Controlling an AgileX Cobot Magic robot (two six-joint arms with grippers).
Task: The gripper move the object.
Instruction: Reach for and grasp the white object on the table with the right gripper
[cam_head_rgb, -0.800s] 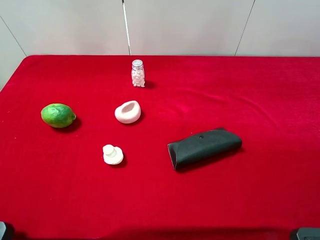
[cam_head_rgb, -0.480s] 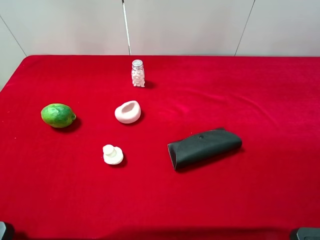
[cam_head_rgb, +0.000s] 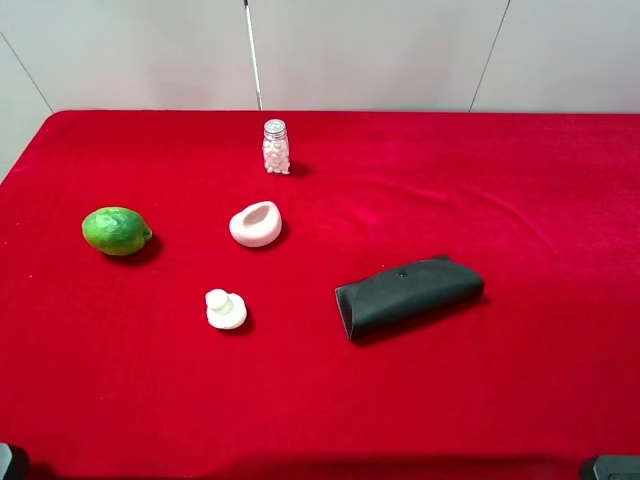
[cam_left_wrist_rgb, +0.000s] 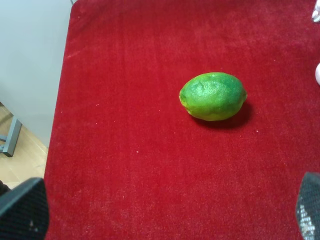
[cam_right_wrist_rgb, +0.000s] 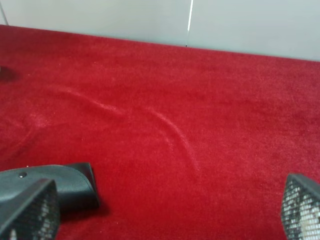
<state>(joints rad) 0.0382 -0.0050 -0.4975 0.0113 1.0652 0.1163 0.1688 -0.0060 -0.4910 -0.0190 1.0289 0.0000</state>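
Lying apart: four objects (cam_head_rgb: 255, 223), one lime (cam_head_rgb: 116, 231).

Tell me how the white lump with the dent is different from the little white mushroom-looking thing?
The dented lump is bigger than the mushroom piece. The dented lump has a hollow scooped into it, while the mushroom piece looks like a small disc stacked on a wider one. The dented lump sits farther back, the mushroom piece nearer the front. Both are off-white and rest on the red cloth.
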